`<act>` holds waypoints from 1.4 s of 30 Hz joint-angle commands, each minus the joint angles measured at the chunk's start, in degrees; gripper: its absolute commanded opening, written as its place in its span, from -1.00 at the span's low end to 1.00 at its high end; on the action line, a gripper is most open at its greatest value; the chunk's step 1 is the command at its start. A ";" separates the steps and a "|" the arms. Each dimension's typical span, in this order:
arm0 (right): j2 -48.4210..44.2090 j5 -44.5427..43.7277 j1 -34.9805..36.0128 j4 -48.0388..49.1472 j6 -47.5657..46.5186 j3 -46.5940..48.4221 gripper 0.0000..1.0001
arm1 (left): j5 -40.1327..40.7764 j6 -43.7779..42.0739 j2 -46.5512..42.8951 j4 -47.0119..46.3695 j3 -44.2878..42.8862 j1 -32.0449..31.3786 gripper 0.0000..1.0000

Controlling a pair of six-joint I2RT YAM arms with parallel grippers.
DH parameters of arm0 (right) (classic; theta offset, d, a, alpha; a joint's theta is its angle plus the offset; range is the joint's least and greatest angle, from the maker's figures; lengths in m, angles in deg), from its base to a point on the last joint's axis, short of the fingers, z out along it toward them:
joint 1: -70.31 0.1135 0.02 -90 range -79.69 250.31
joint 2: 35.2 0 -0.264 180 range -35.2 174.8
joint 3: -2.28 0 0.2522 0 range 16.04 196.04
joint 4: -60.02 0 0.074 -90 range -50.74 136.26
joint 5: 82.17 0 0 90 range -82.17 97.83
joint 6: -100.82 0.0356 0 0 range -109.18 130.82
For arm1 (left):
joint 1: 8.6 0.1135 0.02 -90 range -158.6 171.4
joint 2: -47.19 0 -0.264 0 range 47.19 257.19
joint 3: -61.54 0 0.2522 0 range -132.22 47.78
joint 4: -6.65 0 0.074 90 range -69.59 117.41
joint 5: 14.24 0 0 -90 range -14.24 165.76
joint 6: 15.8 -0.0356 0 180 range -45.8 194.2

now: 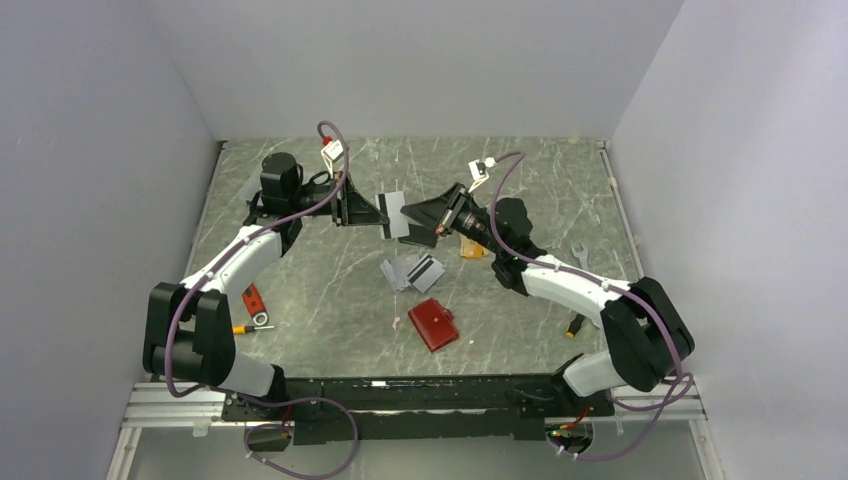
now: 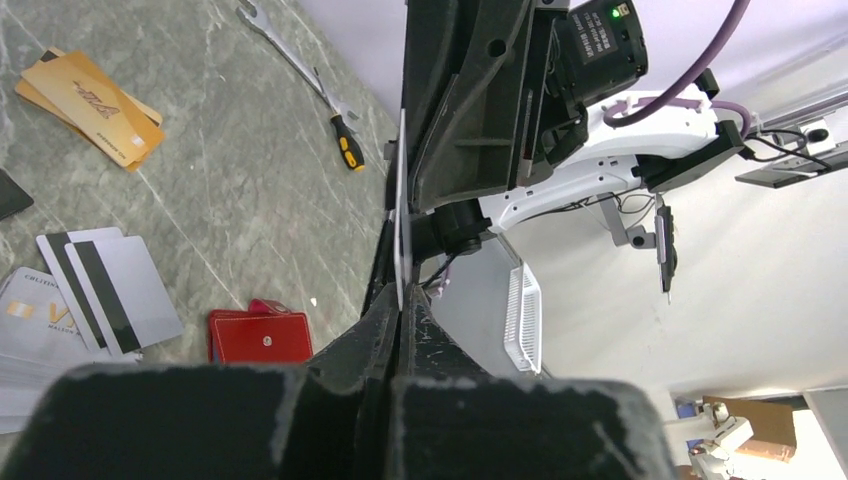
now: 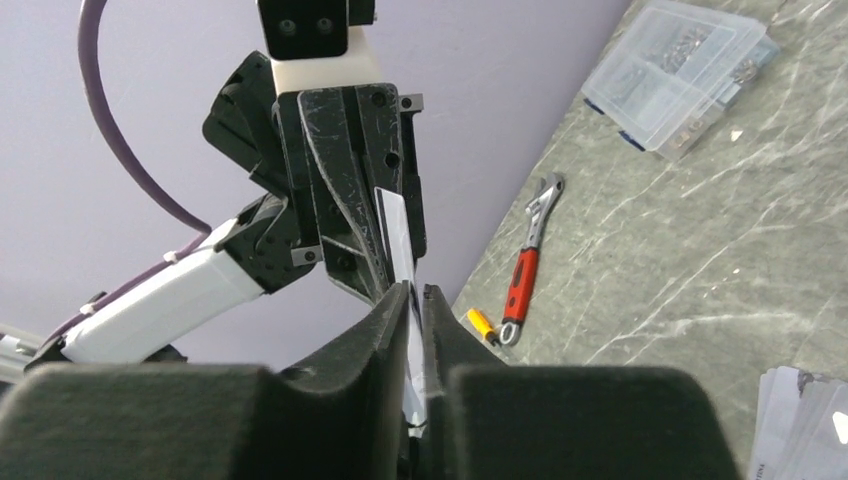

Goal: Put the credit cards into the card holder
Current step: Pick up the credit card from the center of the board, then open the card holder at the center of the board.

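Grey veined counter [image 1: 330,295] boxed by lilac walls [image 1: 420,70] on three sides. Up off the surface at 12 o'clock from the counter's middle, between the two arms: one striped card [image 1: 393,213], grey-white with a dark band. Pinched on one edge by the left gripper [image 1: 378,212], jaws shut flat against the plastic; flanked on the opposite edge by the right gripper [image 1: 410,218], jaws slightly open and opening around it, not clamped. Reads as a hand-over or regrip in mid-air, not yet an insertion. Down at 6 o'clock, the card holder [image 1: 433,324]: dark red, lying flat, apparently folded shut, well apart from both grippers, no card visible in it. Just at 11 o'clock of that, a loose pile of cards [image 1: 412,271] on the counter; at 2 o'clock of the pile, orange cards [image 1: 472,248], partly under the right arm. Judged barely begun: one card lifted, none stowed, holder probably needing opening first, and all the rest to follow.
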 commanded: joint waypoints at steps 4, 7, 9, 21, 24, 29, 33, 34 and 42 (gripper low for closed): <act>2.37 8.74 0.22 6.32 -0.11 2.02 -0.36 | -2.27 3.10 0.05 -5.63 0.40 -0.18 -1.00; 3.65 10.18 0.23 8.09 0.79 3.03 -0.33 | -2.56 4.56 0.05 -7.21 0.84 -0.18 -1.00; 3.86 10.22 0.24 8.78 1.02 3.51 -0.44 | -2.56 3.20 -0.10 -5.34 0.36 -0.18 -1.00; -1.60 6.83 -1.31 -1.72 -4.22 2.74 -1.00 | 0.99 -13.69 -1.42 16.06 -4.06 -0.25 -0.50; -4.79 6.76 -4.12 -9.70 -6.72 0.31 -1.00 | 3.81 -25.67 -2.43 28.86 -5.91 -1.39 -0.22; -10.87 1.10 -5.73 -29.46 -16.99 -3.07 -1.00 | 17.90 -56.85 -0.67 53.10 -9.72 -9.37 -0.08; -14.02 -4.03 -4.27 -38.77 -20.81 -6.93 -1.00 | 28.69 -67.57 -1.58 58.35 -8.25 -16.14 -0.06; -14.84 -5.24 -3.65 -39.84 -21.16 -8.09 -1.00 | 30.94 -69.57 -2.03 58.92 -7.90 -17.79 -0.06; -19.17 -19.49 7.55 -47.77 -22.07 -12.05 -1.00 | 33.57 -67.98 3.88 55.34 -5.93 -24.02 -0.08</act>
